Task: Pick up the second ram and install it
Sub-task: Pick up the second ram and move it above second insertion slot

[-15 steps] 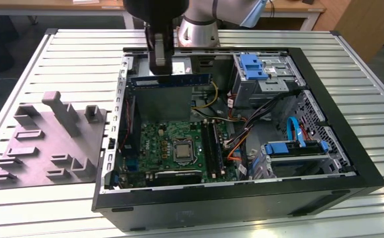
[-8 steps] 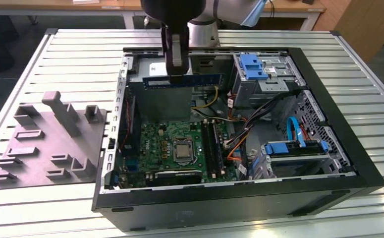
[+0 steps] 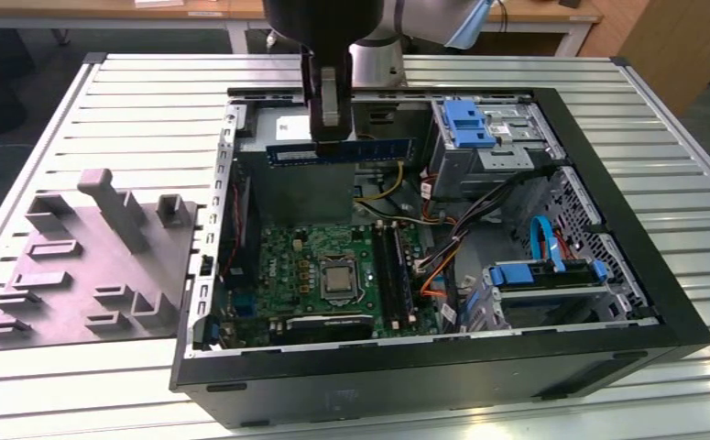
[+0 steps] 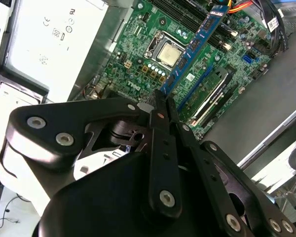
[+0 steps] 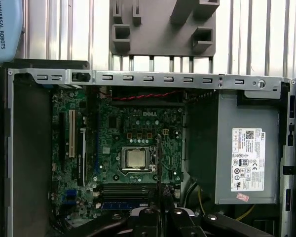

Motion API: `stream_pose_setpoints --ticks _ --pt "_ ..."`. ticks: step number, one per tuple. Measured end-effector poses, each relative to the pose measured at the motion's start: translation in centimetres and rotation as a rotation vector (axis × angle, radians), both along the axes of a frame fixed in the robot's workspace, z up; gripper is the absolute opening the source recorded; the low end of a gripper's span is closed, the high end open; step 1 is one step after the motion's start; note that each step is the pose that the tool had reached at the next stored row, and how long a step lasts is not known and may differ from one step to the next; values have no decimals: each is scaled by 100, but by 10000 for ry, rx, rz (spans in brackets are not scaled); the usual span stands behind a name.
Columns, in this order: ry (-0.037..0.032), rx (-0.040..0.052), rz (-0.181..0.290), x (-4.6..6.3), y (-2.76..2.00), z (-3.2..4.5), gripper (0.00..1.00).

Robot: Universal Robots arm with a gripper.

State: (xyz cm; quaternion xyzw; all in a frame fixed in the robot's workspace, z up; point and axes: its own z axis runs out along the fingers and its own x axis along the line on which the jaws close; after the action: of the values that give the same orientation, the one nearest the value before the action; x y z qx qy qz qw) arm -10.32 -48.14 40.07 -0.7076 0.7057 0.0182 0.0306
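an open black computer case [image 3: 453, 371] lies on a slatted metal counter [image 3: 672, 165], its open side up. the end effector [image 3: 328, 136] hangs over the far end of the case, clamped on a blue ram stick [image 3: 379, 149] near its middle. the stick is level and on edge, above the grey power supply box [image 3: 296, 191] in the case's far part. the green motherboard [image 3: 284, 266] fills the near part of the case toward the exterior view's left, with the processor [image 3: 333, 278] near its middle. a blue drive bracket [image 3: 468, 124] sits in the case's far corner on the exterior view's right. outside the case, on the exterior view's left, a grey moulded tray [image 3: 86, 266] rests on the counter.
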Motion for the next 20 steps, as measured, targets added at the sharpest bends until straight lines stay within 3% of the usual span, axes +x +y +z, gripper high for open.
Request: stream_pose_setpoints --ticks 1,2,3,4,10,20 --pt "0 0 0 0 0 0 14" --pt "35 5 1 2 0 -3 14" --pt "114 10 2 1 0 -5 14" --pt "137 11 1 1 0 -4 14" --pt "140 10 -1 1 1 -14 14" --pt "249 8 -1 32 0 -168 14"
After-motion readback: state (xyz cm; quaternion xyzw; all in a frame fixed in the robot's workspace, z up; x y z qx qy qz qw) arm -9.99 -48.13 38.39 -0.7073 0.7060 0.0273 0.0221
